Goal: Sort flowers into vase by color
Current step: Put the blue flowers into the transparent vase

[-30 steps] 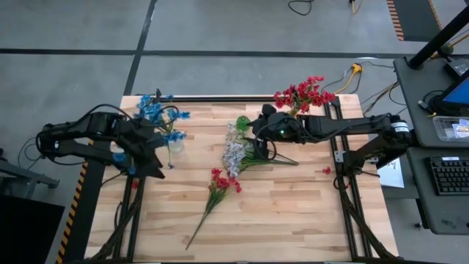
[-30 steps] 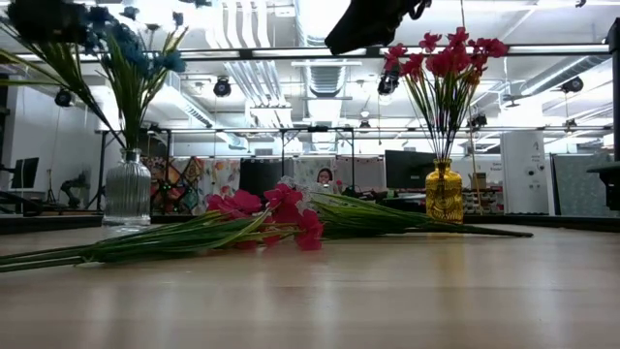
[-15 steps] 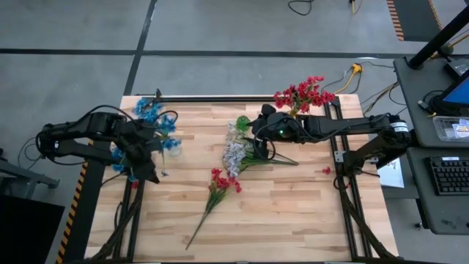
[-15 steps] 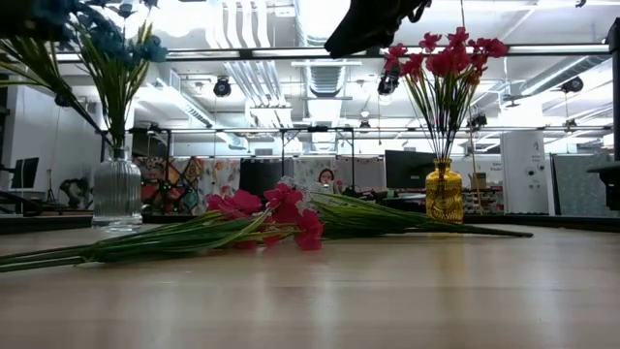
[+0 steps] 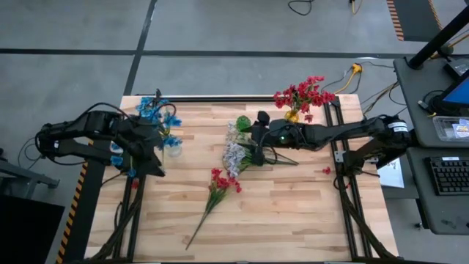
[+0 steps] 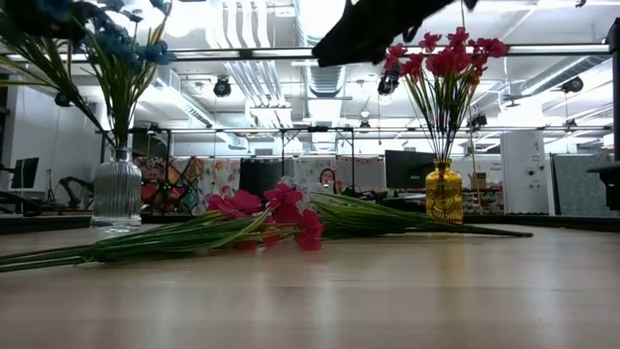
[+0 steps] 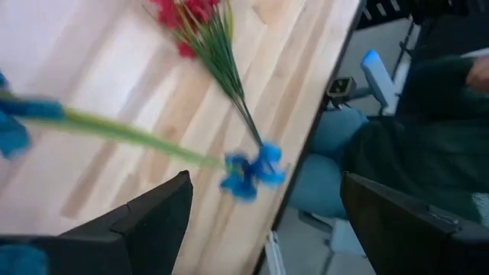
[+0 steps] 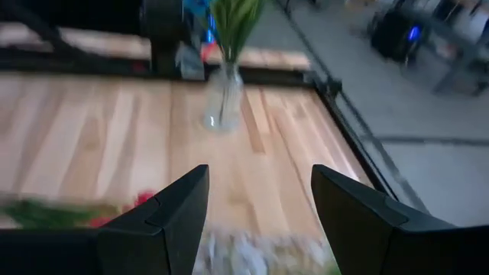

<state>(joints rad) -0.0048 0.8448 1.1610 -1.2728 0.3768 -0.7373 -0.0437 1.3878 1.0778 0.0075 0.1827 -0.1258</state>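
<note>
Blue flowers [image 5: 157,117] stand in a clear ribbed vase [image 6: 117,192] near the table's left side. My left gripper [image 5: 150,158] hovers open beside that vase. In its wrist view a blue spray [image 7: 252,168] on a green stem crosses just ahead of the fingertips [image 7: 263,183]. Red flowers [image 5: 300,94] stand in a yellow vase [image 6: 444,192] at the far right. A white bunch [image 5: 234,150] and a red spray [image 5: 220,183] lie flat mid-table. My right gripper [image 5: 251,132] is open above the white bunch [image 8: 252,252]. My left gripper is open, and the blue spray's stem [image 7: 153,141] runs across in front of its fingers. I cannot tell whether a finger touches it.
A small green round thing [image 5: 242,122] sits by the white bunch's far end. A person's legs [image 7: 336,168] show past the table's edge in the left wrist view. Bare wood [image 5: 293,213] lies along the near right part of the table.
My right gripper has moved a little toward the table's left and near edge, coming over the white bunch. The left gripper is about where it was, the blue flowers have swayed, and the clear vase has slid a little sideways in the low view.
</note>
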